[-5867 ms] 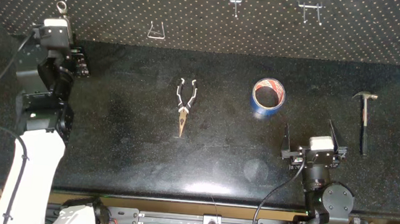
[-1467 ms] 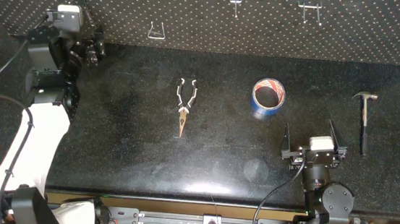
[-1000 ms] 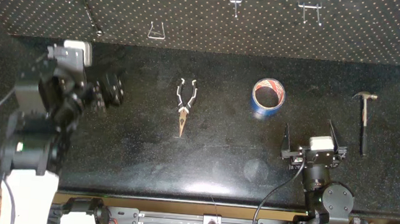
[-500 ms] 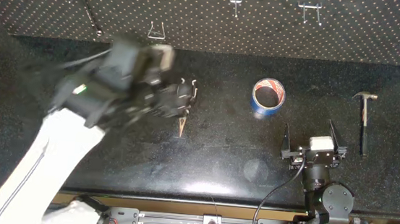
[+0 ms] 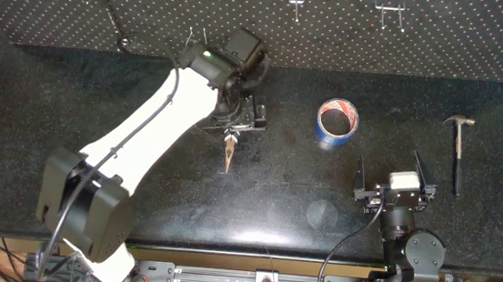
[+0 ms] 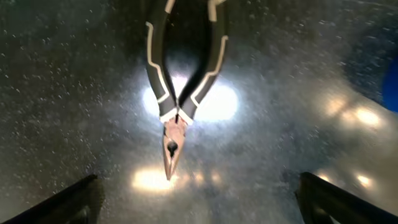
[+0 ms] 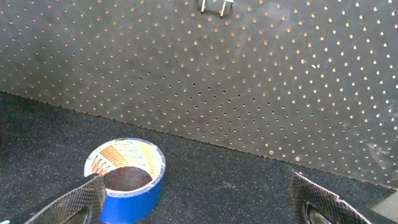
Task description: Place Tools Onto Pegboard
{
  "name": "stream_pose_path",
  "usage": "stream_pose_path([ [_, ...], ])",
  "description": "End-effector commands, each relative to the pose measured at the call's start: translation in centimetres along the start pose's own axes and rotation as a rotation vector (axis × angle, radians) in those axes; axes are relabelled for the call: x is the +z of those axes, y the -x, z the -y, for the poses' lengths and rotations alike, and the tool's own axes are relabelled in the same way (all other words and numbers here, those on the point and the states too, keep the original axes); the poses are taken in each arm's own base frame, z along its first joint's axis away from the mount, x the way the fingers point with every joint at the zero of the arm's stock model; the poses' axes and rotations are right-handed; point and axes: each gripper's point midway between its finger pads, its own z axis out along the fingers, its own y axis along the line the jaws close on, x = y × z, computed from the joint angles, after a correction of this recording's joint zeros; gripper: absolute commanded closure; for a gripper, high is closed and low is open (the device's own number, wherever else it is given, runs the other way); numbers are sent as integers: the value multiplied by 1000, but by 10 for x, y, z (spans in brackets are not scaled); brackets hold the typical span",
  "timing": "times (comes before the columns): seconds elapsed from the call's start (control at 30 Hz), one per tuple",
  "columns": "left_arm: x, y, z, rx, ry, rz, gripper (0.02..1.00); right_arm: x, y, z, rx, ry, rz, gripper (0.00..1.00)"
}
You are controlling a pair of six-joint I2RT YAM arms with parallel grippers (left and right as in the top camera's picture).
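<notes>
L jaws: released, fingers [image 6: 59, 200] spread wide, nothing gripped. I'm over the pliers w/ the L arm reaching across the counter toward mid-pegboard.
Pliers [image 6: 181, 87]: flat on the counter [image 5: 146, 196], about centre, near the pegboard's foot. Handles point at the pegboard, nose at the arm bases. In top view only the nose [image 5: 228, 154] pokes out from under my L wrist. Seen from the L wrist they sit centred betw. my 2 fingers, handles slightly apart, dark w/ pale edging. Can't tell if I'm touching them; the fingertips look clear of them.
R jaws: released too, fingers [image 7: 69, 200] wide apart, holding nothing. R arm is folded low near its base, facing the pegboard.
Tape roll [image 5: 336, 122]: blue, lying flat, hole up, on the counter right of the pliers & well apart from them. It's in front of my R jaws [image 7: 125, 169], near the L finger's side, not touching.
Hammer [image 5: 457, 152]: on the counter far right, head toward the pegboard, handle toward the bases. Just beside my R arm's side, apart from it.
Wrench [image 5: 112, 15]: already hanging on the pegboard [image 5: 333, 39], upper left, tilted.
Hooks: a bare hook [image 5: 294, 5] up top mid-board, a double hook [image 5: 389, 16] right of it; a wire hook [image 5: 194, 36] is just beside my L arm's wrist. From the R wrist a hook [image 7: 215, 6] shows above the tape.
</notes>
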Motion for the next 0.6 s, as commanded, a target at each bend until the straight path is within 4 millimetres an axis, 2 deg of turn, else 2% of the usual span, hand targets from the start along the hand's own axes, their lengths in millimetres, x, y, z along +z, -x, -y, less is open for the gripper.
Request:
stream_pose_path([
  [0.03, 9, 20, -18, 21, 134, 78, 23, 0, -2, -1, -10, -1, -4, 38],
  [0.23, 22, 30, -12, 78, 117, 82, 25, 0, -2, -1, -10, -1, -4, 38],
  [0.33, 31, 36, 7, 150, 33, 80, 23, 0, -2, -1, -10, -1, -4, 38],
  [0.6, 46, 39, -3, 94, 59, 46, 23, 0, -2, -1, -10, -1, -4, 38],
])
